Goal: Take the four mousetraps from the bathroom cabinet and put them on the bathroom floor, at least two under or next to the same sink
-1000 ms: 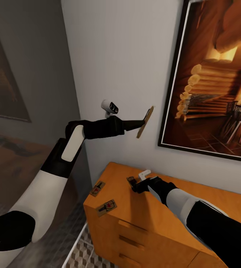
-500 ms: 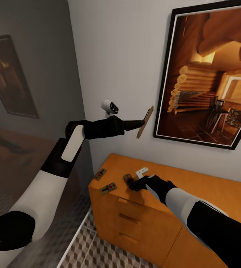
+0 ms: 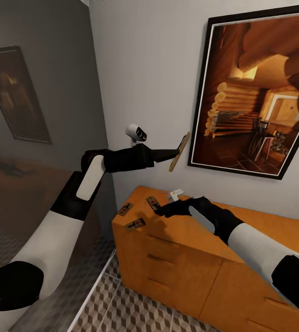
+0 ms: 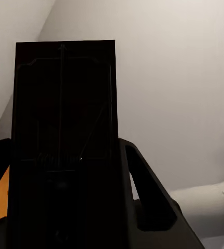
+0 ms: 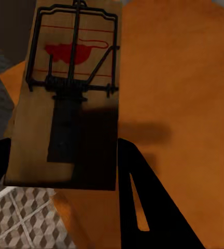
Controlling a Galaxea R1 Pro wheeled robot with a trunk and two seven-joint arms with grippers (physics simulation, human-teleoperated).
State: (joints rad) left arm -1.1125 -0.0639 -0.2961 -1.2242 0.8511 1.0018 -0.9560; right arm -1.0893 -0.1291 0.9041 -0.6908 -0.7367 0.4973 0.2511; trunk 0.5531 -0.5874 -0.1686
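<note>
My left gripper [image 3: 176,153] is raised in front of the wall, shut on a mousetrap [image 3: 180,151] held on edge; that mousetrap [image 4: 65,140] looks dark in the left wrist view. Over the orange-brown cabinet [image 3: 186,263], my right gripper [image 3: 161,210] is shut on a second mousetrap [image 3: 153,203], lifted just above the top; the right wrist view shows this mousetrap [image 5: 70,93] with its wire bar and red mark. Two more mousetraps [image 3: 125,209] [image 3: 135,224] lie flat near the cabinet's left end. The cube-patterned bathroom floor [image 3: 135,306] runs below.
A large framed picture [image 3: 255,92] hangs on the white wall above the cabinet. The picture's reflection shows in the grey glassy panel at left. A white sill line [image 3: 94,290] separates the tiles from the darker floor at left.
The head view has swung, shifting cabinet and picture. My right gripper has lifted its mousetrap off the cabinet top and drawn it up and left. The left arm keeps its pose.
</note>
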